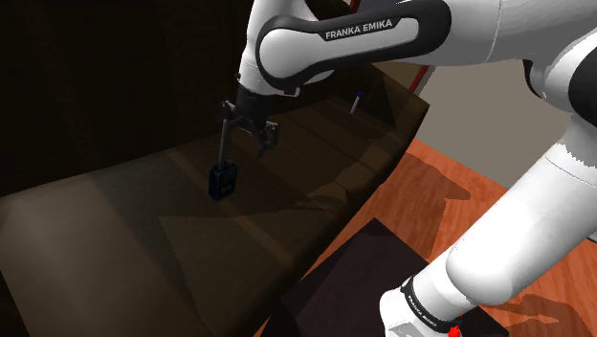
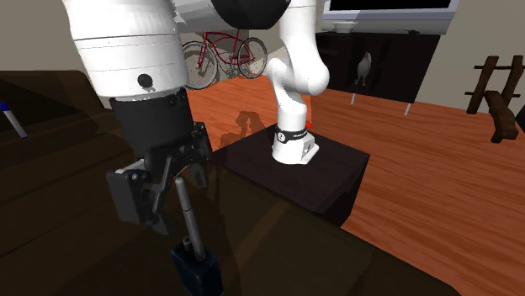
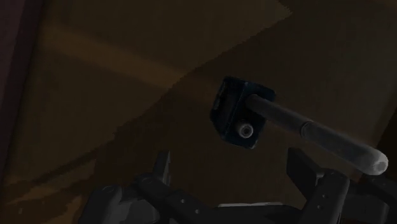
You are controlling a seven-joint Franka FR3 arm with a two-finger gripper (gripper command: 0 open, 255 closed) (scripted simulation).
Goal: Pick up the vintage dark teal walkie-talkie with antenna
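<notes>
The jaws of the gripper (image 3: 229, 162) are seen spread apart, and nothing is clasped between them. The antenna (image 3: 305, 127) is found close beside one finger, not between the two; whether it is touched cannot be told. Below the jaws, the dark teal walkie-talkie (image 1: 222, 180) appears to be stood upright on the seat of a dark brown sofa (image 1: 134, 220), its antenna pointed up toward the hand. The step in hand is judged to be the alignment before the grasp. For the next move, the jaws should be shifted sideways until the antenna or the body is centred between them, then lowered and closed. Slipping may be expected on so thin an antenna.
</notes>
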